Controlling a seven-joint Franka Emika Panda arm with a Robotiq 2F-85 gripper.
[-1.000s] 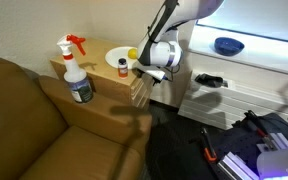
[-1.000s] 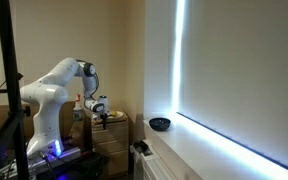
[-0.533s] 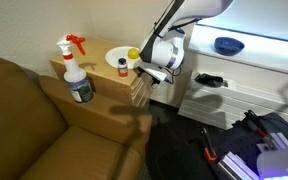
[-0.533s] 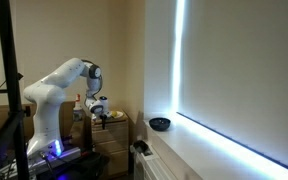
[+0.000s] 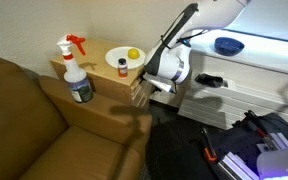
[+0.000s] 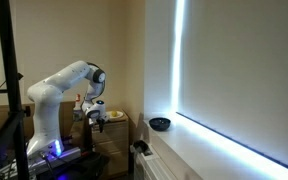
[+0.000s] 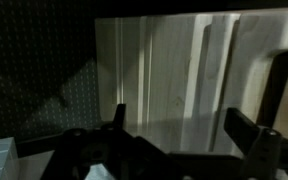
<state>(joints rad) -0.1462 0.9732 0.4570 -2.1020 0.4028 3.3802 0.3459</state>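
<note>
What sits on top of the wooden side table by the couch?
A small jar and a yellow round item stand on the side table. The open hand is beside its right edge, so the near corner is in plain view.

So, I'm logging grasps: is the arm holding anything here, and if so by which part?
Nothing is held. The jaws stand wide open and empty, close to the front of the wooden side table, with only its panels showing between them.

No text can be read anywhere — the spray bottle [image 5: 77, 76] label seems printed, but too small.
</note>
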